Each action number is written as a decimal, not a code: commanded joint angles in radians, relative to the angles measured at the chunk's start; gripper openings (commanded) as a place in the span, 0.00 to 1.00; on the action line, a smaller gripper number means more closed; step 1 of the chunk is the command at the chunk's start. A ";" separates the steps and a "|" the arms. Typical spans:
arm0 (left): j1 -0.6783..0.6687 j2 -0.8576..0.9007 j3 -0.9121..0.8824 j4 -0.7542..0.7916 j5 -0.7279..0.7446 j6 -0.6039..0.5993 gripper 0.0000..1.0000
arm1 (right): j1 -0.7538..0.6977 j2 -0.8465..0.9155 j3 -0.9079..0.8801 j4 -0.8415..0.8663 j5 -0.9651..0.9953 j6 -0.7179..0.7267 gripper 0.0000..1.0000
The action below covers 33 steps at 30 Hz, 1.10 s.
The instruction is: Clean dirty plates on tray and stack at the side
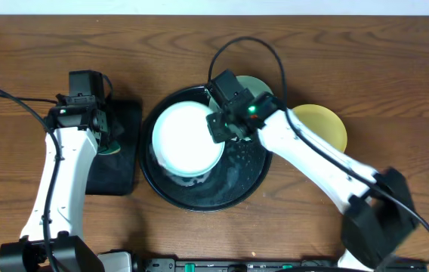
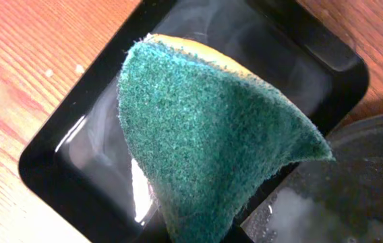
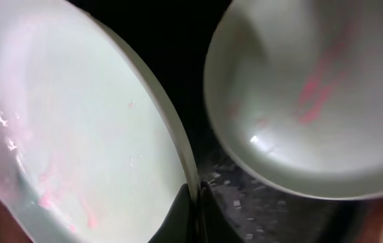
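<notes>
My right gripper (image 1: 218, 125) is shut on the rim of a pale mint-blue plate (image 1: 186, 140) and holds it tilted over the round black tray (image 1: 199, 198). In the right wrist view the fingers (image 3: 195, 209) pinch the edge of this plate (image 3: 77, 128), which has faint pink smears. A second mint-blue plate (image 3: 313, 101) with red smears lies on the tray beside it, partly hidden under the arm in the overhead view (image 1: 258, 85). The pale yellow plate (image 1: 324, 125) lies on the table right of the tray. My left gripper (image 1: 107, 143) is shut on a green sponge (image 2: 212, 142).
A small rectangular black tray (image 1: 120, 155) lies left of the round tray, under the sponge; it also shows in the left wrist view (image 2: 70, 162), wet. The round tray floor (image 3: 279, 209) is wet with specks. Cables loop over the far table.
</notes>
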State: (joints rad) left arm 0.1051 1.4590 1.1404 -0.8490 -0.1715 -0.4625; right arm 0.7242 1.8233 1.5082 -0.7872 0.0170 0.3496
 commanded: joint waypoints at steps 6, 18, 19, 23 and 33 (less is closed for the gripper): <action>0.008 0.001 -0.004 0.002 -0.019 0.021 0.07 | 0.121 -0.116 0.015 0.004 0.491 -0.180 0.01; 0.008 0.003 -0.004 0.002 -0.020 0.021 0.08 | 0.378 -0.124 0.015 0.017 1.125 -0.235 0.01; 0.008 0.004 -0.004 0.002 -0.020 0.020 0.08 | 0.394 -0.124 0.015 0.021 1.175 -0.235 0.01; 0.008 0.006 -0.004 0.002 -0.020 0.021 0.08 | 0.436 -0.124 0.015 0.049 1.312 -0.235 0.01; 0.008 0.006 -0.007 0.001 -0.020 0.021 0.08 | 0.463 -0.124 0.015 0.061 1.296 -0.235 0.01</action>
State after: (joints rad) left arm 0.1089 1.4590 1.1404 -0.8486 -0.1715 -0.4622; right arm 1.1877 1.7248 1.5093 -0.7113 1.3205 0.1165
